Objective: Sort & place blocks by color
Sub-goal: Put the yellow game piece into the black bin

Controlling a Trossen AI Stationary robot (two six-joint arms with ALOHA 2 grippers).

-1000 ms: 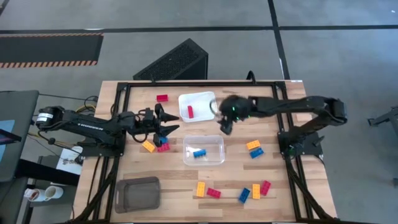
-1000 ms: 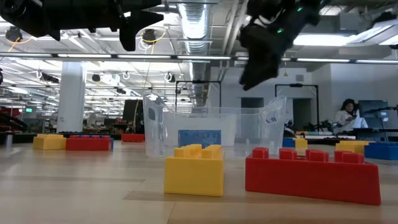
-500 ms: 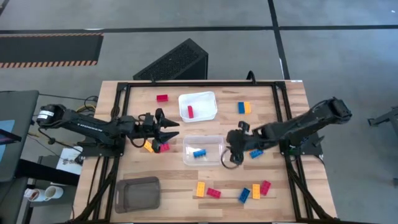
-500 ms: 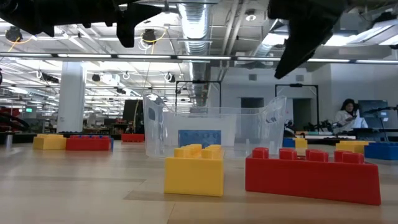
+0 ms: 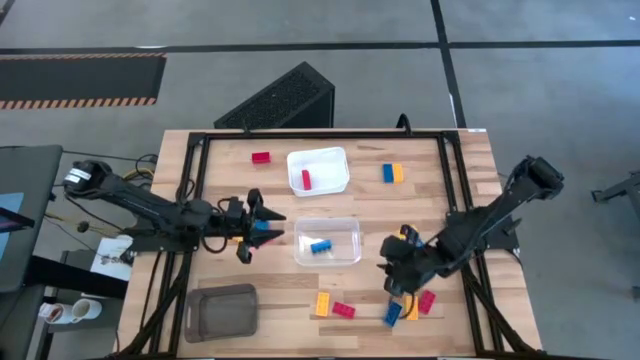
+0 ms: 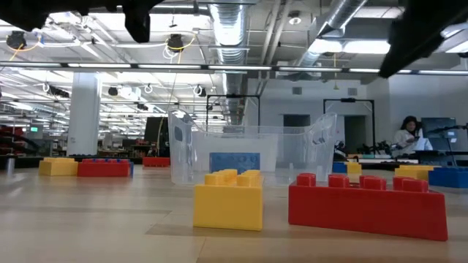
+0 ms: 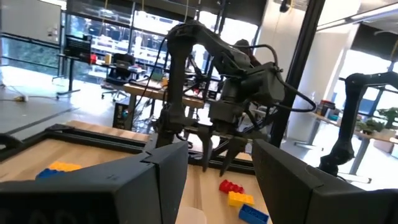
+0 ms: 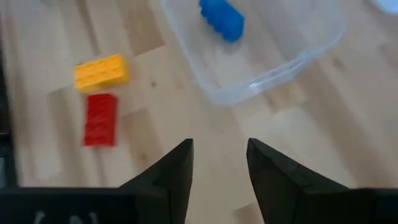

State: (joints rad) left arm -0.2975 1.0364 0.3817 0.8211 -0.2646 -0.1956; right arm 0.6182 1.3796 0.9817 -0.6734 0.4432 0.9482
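Observation:
My right gripper point(image 5: 392, 280) hangs open over the table's near right part, slanting down. Bare wood shows between its fingers point(image 8: 219, 168). Beside it lie a blue block point(image 5: 392, 314), a yellow block point(image 5: 411, 308) and a red block point(image 5: 427, 301). A yellow block point(image 8: 101, 71) and a red block point(image 8: 99, 119) lie flat farther left. A blue block point(image 5: 320, 246) lies in the clear tray point(image 5: 352, 228). A red block point(image 5: 306, 179) lies in the white tray point(image 5: 330, 158). My left gripper point(image 5: 265, 228) is open left of the clear tray, holding nothing point(image 7: 217, 180).
A grey tray point(image 5: 222, 312) stands at the near left. A lone red block point(image 5: 261, 157) lies at the far left. A blue and yellow pair point(image 5: 393, 173) lies at the far right. Small blocks point(image 5: 262, 238) lie partly hidden under my left gripper.
My right gripper has swung from beside the white tray toward the table's near edge. It passed the clear tray's right side and now stands over the near right blocks. My left gripper has swung a little toward the near edge. No block has moved.

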